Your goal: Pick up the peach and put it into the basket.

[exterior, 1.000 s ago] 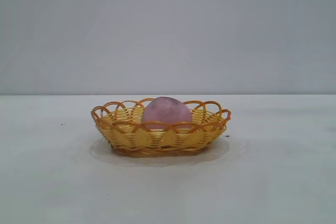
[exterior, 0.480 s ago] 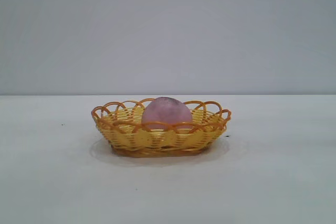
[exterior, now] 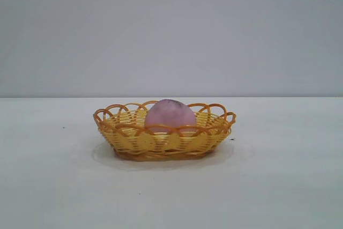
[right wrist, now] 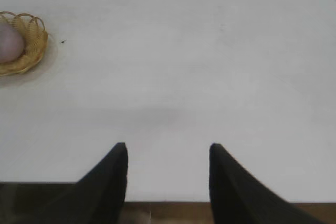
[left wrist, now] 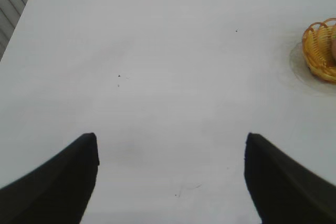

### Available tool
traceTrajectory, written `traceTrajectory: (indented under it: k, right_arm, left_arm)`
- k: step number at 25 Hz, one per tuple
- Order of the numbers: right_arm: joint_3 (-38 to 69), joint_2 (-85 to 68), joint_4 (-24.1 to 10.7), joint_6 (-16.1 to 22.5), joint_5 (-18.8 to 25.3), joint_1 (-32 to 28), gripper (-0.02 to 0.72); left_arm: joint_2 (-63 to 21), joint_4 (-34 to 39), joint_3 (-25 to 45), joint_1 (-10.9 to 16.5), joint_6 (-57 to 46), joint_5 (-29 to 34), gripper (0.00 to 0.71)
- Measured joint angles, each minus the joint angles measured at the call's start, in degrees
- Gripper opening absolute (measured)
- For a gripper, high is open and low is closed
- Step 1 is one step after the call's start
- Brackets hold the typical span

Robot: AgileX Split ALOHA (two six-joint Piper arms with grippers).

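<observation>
Peach (exterior: 170, 113) sits in the basket (exterior: 134, 142) mid-bench; looks light, soft, easily bruised, so cup its sides. Left fingers (left wrist: 63, 182) and right fingers (right wrist: 113, 179) both spread, empty.

Soft, even, bright light falls from above. The basket (exterior: 164, 135) casts only a faint, diffuse shadow ringing its base on the white surface (exterior: 278, 186). No glare; the exterior view looks slightly soft.

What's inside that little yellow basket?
A pinkish peach sits inside the basket, its top rising above the looped rim. Its lower half and the basket floor are hidden by the woven wall.
</observation>
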Motion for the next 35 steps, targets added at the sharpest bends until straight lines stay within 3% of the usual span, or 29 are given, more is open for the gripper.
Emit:
traceTrajectory:
  k: [5,12,17,35]
  right_arm:
    - [3.2,-6.7,1.2,-2.4,-1.2,0.0,0.305]
    - [6.8,-12.5,1.6,-2.6,-2.9,0.0,0.305]
    - [8.9,-12.5,2.9,-2.6,-6.9,0.0,0.305]
    - [9.0,-12.5,3.0,-2.7,-7.5,0.0,0.305]
  left_arm:
    - [0.0,0.0,0.0,0.0,0.0,0.0,0.563]
    - [0.0,0.0,0.0,0.0,0.0,0.0,0.563]
    - [0.0,0.0,0.0,0.0,0.0,0.0,0.563]
    - [0.0,0.0,0.0,0.0,0.0,0.0,0.563]
